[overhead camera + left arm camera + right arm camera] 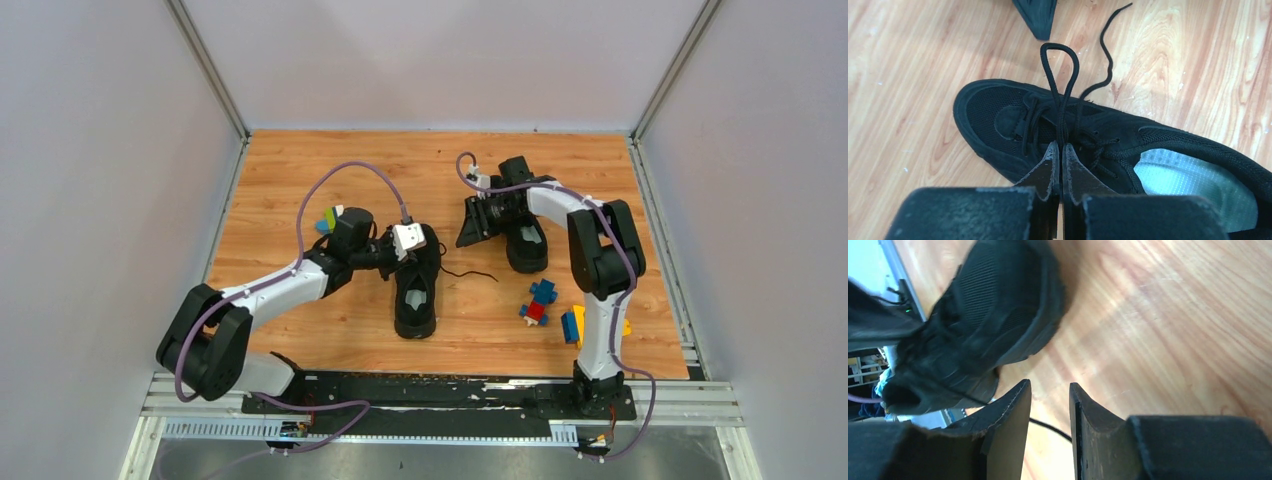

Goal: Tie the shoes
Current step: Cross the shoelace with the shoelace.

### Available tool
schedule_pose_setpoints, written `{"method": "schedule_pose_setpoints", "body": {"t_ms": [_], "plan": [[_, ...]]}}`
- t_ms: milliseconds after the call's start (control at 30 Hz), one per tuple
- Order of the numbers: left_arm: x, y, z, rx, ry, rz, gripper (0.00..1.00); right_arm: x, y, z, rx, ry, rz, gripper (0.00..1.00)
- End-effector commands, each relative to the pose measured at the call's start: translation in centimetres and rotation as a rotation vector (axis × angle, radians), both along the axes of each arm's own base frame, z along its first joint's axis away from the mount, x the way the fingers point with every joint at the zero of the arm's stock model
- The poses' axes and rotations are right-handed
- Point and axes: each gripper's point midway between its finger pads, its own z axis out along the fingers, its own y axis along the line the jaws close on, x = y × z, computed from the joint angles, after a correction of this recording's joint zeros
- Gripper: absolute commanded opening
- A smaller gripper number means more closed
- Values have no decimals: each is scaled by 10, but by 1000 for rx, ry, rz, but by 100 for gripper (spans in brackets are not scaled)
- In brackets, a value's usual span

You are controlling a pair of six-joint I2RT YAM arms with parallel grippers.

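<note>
We find left end effector (1058, 150) low over one shoe (993, 120), clenched on its lace loop (1060, 65); right end effector (1049, 395) released, apparently empty; toy blocks (540, 301) nearby.

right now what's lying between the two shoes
In the top view, a loose black lace end trails from the left shoe across bare wood toward the right shoe. The open right claw hangs over the gap's far part.
</note>
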Motion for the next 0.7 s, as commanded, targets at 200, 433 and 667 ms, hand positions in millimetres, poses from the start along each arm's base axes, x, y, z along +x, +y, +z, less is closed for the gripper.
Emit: {"method": "schedule_pose_setpoints", "body": {"t_ms": [200, 433, 667], "plan": [[21, -5, 38, -62, -303, -3, 0, 16, 46, 28, 107, -92, 51, 34], [22, -7, 38, -69, -328, -7, 0, -5, 66, 62, 191, -111, 128, 35], [18, -8, 36, -64, -353, -14, 0, -13, 75, 68, 233, -87, 168, 38]]}}
